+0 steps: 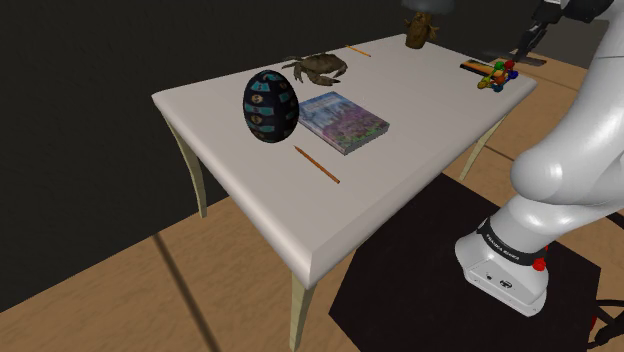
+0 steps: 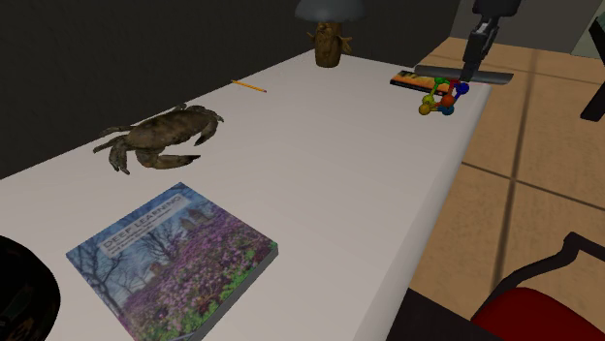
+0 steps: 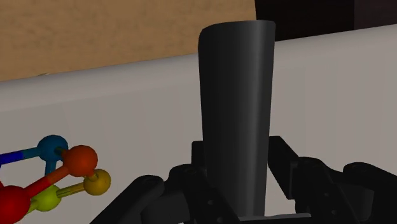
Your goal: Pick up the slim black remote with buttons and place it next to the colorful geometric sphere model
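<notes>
My gripper (image 3: 236, 191) is shut on the slim dark remote (image 3: 236, 108), which sticks out straight from between the fingers (image 3: 282, 156); no buttons show on the face I see. In the shoulder view the gripper (image 1: 541, 22) hangs above the table's far right corner, the remote (image 1: 524, 47) held roughly level. The second exterior view has the gripper (image 2: 484, 24) and remote (image 2: 471, 58) just above and right of the colourful ball-and-stick model (image 2: 442, 96). That model (image 1: 494, 75) (image 3: 54, 178) stands on the white table (image 1: 420, 150), close beside the remote's tip.
A flat dark slab with an orange edge (image 2: 412, 77) lies behind the model at the corner. Further along the table lie a crab figure (image 1: 318, 68), a book (image 1: 343, 120), a dark patterned egg (image 1: 270, 106), two pencils (image 1: 317, 164) and a lamp base (image 1: 420, 33).
</notes>
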Tool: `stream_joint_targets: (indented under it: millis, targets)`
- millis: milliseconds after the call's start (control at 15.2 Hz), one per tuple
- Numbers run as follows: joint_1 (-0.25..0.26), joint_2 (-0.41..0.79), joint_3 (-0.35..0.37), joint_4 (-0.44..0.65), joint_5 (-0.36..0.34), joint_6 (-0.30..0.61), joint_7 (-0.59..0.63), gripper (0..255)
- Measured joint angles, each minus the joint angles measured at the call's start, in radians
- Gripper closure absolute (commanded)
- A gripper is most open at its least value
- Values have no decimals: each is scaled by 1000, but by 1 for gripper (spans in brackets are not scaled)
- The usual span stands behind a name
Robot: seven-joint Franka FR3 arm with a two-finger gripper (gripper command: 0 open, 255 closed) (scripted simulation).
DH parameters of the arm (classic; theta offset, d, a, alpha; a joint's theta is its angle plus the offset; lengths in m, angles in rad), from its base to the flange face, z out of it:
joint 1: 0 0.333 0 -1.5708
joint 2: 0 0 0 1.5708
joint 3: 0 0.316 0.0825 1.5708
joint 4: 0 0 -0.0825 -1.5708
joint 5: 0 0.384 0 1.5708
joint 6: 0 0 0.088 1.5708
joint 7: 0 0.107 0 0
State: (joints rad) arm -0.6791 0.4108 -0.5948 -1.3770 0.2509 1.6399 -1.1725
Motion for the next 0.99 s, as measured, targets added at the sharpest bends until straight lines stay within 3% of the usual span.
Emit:
stream_joint_targets:
  millis: [990]
  targets:
    - [20,16,11,-184,16,194,-20,255]
